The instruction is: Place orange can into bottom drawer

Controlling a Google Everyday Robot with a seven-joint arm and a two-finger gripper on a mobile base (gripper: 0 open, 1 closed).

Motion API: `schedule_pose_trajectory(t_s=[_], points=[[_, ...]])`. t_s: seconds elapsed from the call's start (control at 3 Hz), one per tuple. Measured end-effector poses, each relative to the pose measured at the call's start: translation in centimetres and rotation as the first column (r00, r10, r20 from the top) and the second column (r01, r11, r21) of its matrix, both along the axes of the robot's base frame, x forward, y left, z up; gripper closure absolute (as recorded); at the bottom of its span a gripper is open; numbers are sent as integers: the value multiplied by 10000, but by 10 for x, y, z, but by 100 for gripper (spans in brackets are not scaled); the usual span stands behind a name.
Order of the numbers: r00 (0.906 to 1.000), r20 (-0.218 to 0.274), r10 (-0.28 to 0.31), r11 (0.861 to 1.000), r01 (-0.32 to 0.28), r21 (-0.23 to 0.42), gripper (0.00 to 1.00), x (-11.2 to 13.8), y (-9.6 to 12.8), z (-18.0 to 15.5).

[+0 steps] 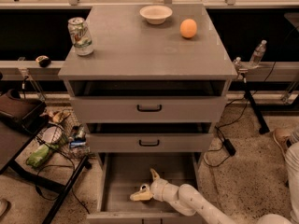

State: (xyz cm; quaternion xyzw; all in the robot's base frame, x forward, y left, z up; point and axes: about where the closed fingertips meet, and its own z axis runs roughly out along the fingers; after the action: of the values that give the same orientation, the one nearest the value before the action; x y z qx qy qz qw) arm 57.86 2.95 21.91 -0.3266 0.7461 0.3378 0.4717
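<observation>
The bottom drawer [122,174] is pulled out, a wide grey tray with a plain inside. My gripper [146,185] is low inside it, toward the front middle, on the white arm [196,204] that comes in from the lower right. Its pale fingers [140,196] are spread open, one pointing up and one pointing left, with the orange can between them. The top of the orange can shows just above the lower finger.
On the cabinet top stand a white-and-green can [80,36], a white bowl [155,14] and a round orange fruit [188,28]. The two upper drawers [149,108] are pulled out a little. A black stand and floor clutter [44,148] lie to the left, and cables [229,146] to the right.
</observation>
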Motion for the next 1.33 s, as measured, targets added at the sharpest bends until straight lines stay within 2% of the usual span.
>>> schedule_pose_trajectory(t_s=[0.33,0.67,1.0,1.33], points=[[9998,-147,-102,9970,91,-768,0,-21,-43,25],[9964,-760,364,9913,-456,-1232,0,-63,-75,71],[9724,-1932,1311,9811,-1552,-1154,0,-111,-83,122],[9528,-2575,1608,9713,-1990,-1299,0,-131,-101,188]])
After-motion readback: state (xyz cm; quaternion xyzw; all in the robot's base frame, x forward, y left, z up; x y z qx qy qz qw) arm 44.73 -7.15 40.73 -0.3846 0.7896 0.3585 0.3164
